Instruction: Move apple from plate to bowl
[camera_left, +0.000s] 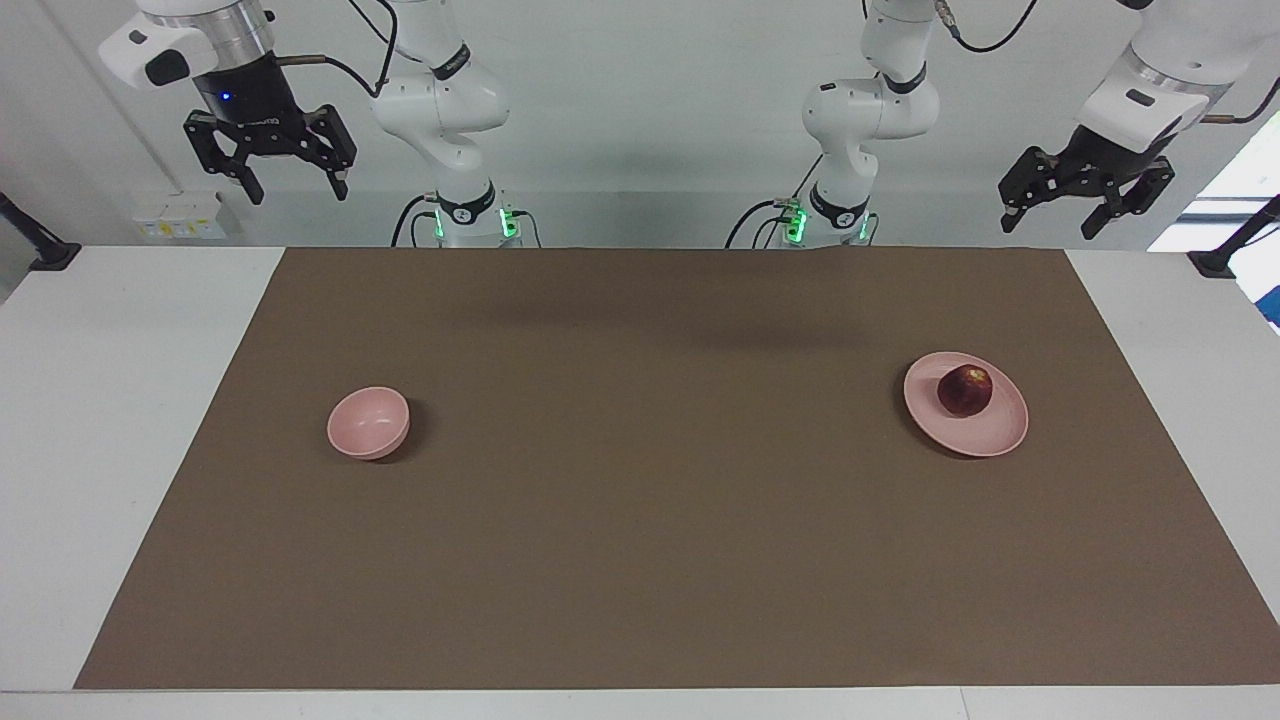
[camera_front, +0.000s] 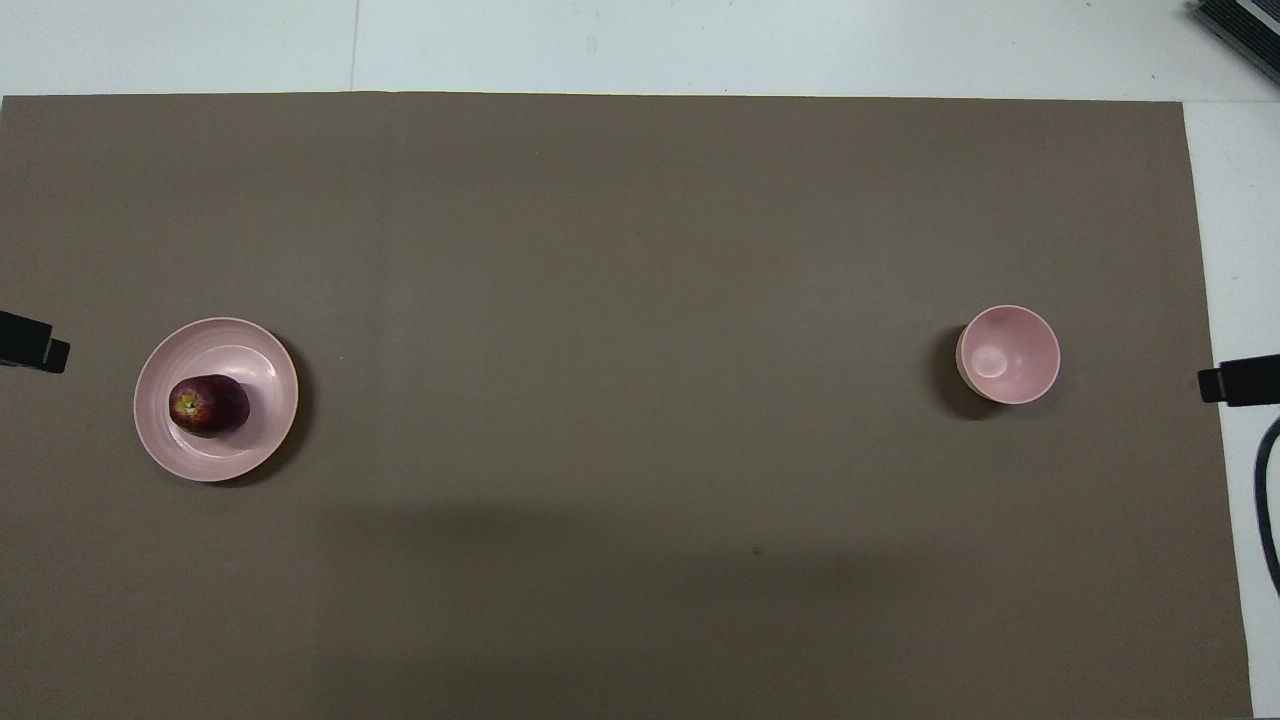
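Observation:
A dark red apple lies on the flat pale pink plate toward the left arm's end of the brown mat. The small deep pink bowl stands empty toward the right arm's end. My left gripper hangs open and empty high up at its own end of the table, apart from the plate. My right gripper hangs open and empty high up at its own end, apart from the bowl. Both arms wait. In the overhead view only a dark tip of each shows at the side edges.
A brown mat covers most of the white table. Black clamp mounts stand at the table's two ends near the robots. A dark object sits at the table corner farthest from the robots.

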